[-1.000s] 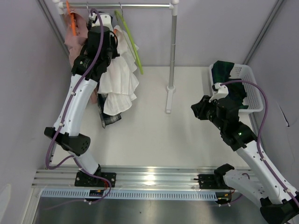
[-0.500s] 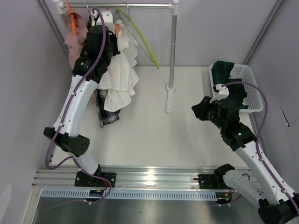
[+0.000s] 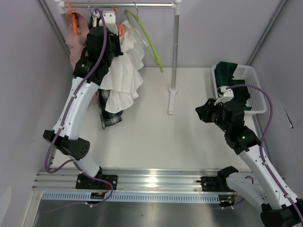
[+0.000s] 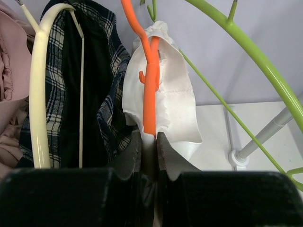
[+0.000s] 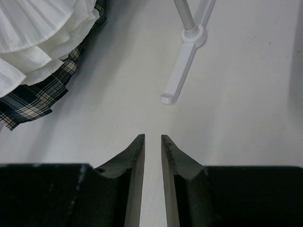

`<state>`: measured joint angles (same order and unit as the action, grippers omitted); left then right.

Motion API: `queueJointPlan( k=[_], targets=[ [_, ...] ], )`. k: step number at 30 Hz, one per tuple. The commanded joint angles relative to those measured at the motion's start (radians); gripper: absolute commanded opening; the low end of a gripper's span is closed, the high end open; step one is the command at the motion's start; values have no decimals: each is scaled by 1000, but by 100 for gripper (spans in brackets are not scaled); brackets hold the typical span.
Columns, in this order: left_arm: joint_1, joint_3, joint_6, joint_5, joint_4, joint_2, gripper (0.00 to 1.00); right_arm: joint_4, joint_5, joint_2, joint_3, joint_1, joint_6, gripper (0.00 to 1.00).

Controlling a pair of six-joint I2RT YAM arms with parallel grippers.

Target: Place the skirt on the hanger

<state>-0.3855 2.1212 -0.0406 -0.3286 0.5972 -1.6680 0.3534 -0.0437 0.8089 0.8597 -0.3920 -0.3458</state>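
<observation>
A white pleated skirt (image 3: 124, 71) hangs from an orange hanger (image 4: 150, 80) up by the rail (image 3: 142, 5) at the back left. My left gripper (image 4: 149, 139) is shut on the lower end of that orange hanger, with white cloth pinched beside it; in the top view it (image 3: 113, 29) sits just under the rail. The white skirt (image 4: 177, 104) drapes to the right of the hanger. My right gripper (image 3: 201, 113) hovers over the table at mid right, next to the basket. It (image 5: 152, 138) stands slightly open and holds nothing.
A green hanger (image 3: 147, 40) swings on the rail right of the skirt. A plaid skirt (image 3: 110, 116) on a cream hanger (image 4: 38, 94) and a pink garment (image 3: 75, 45) hang at left. The rack pole (image 3: 175, 52) stands mid-table. A white basket (image 3: 254, 92) holds dark green cloth (image 3: 227, 73).
My left arm has lifted the orange hanger with the white skirt closer to the rail and slightly right. The green hanger has swung out to the right. The right arm has barely moved.
</observation>
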Motion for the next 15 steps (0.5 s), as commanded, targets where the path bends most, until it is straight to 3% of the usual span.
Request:
queueJointPlan(
  k=[1, 15],
  targets=[
    [5, 54, 24, 33, -182, 63, 0, -47, -22, -25, -8, 12, 16, 26],
    [5, -115, 21, 22, -206, 218, 0, -67, -39, -19, -22, 25, 10, 25]
  ],
)
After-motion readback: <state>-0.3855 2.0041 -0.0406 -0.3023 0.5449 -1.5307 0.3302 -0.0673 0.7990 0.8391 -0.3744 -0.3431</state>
